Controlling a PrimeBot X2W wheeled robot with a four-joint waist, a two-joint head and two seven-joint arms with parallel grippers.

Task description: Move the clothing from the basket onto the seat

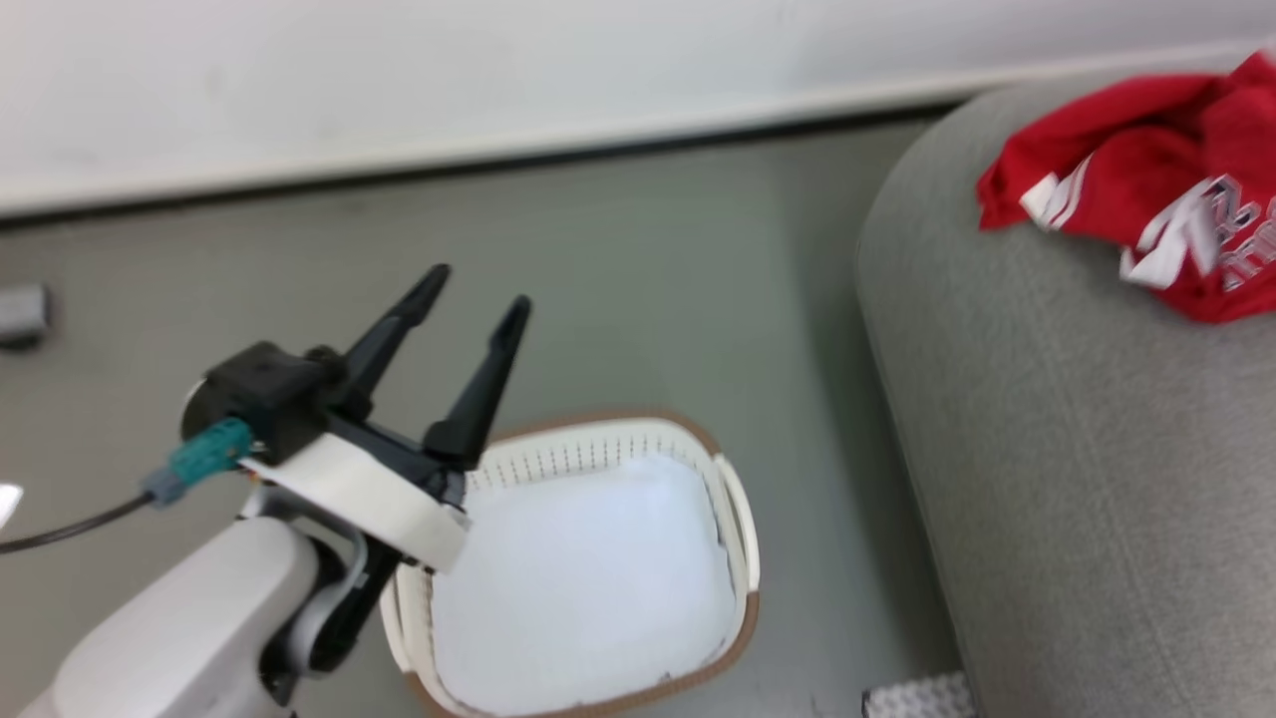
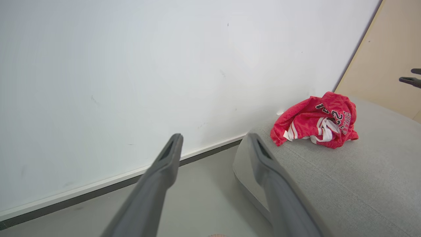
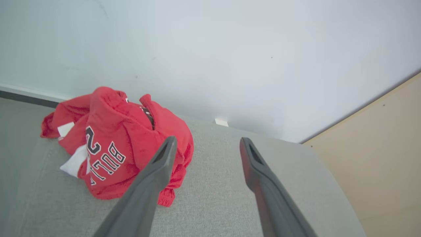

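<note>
Nearest the lens, the two dark fingers of my right claw (image 3: 208, 141) stand spread with nothing between them. One finger overlaps the jersey (image 3: 121, 144) in this view, and whether it touches the fabric cannot be told. Jersey: a crumpled red heap lying on the seat (image 3: 230, 191), near its rounded corner by the wall (image 3: 230, 49), free of both claws. Basket (image 1: 740, 558): on the floor (image 1: 648, 299) beside the seat, holding a pale cloth (image 1: 588, 578) and no red garment that I can see. Left claw (image 1: 478, 289): likewise spread and empty, raised over the basket's far-left side. Step in hand, as I judge it: moving the open claws away after the release onto the seat, with the transfer seemingly complete. Next move: I should draw the right claw up and back, fingers apart, so that no finger snags the loose fabric and drags it toward the seat's edge. Obscured: the head view is blurred and cuts the jersey at its right edge; my left forearm covers part of the basket's rim; anything beneath the cloth is hidden; folds conceal most of the lettering, with only "BULL" and a "2" reading clearly.
</note>
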